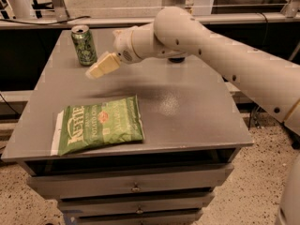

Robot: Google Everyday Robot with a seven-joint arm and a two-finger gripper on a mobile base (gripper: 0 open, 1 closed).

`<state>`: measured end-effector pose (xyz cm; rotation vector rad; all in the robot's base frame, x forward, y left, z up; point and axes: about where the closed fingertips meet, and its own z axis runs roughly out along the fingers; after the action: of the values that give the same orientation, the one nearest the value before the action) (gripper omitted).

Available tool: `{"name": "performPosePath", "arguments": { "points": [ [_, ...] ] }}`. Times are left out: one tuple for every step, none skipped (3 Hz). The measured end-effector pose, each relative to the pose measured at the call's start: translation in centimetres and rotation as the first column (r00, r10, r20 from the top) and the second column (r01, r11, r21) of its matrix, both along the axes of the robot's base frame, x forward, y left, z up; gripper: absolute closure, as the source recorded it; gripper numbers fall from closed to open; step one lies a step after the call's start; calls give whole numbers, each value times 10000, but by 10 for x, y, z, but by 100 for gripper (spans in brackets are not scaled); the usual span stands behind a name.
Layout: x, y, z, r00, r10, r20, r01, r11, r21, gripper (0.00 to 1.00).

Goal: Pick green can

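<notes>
I am looking down at a gray table (197,102) with drawers (136,187) under it. The green can (84,45) stands up straight near the back left corner of the table. It is green with pale patches and has a shiny silver top. My pincer (99,66) hangs in the air over the table, just beside the can, a little to its right and a little toward the front. It points down and to the left, with its pale yellow tip low near the bottom of the can. It does not seem to touch the can; I see a thin bit of gray table between them. From this side my pincer looks like one pale block, so I cannot tell if it is released or clenched. My big white arm (211,55) comes in from the right side and reaches across the back of the table to get there. A flat green chip bag (101,124) lies near the front left of the table, well apart from the can and from my pincer. The bag has big white letters on it. Under the table is a speckled floor (253,182).
</notes>
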<state>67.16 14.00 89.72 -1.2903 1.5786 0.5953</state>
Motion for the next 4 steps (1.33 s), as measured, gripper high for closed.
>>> {"name": "performPosePath", "arguments": {
  "points": [
    [26, 31, 5, 9999, 72, 144, -82, 9971, 753, 0],
    [53, 57, 7, 9997, 99, 219, -131, 9880, 1541, 0],
    [76, 73, 3, 9998, 24, 172, -61, 9757, 2189, 0],
    [91, 82, -10, 9999, -83, -66, 97, 9673, 2536, 0]
  ]
}}
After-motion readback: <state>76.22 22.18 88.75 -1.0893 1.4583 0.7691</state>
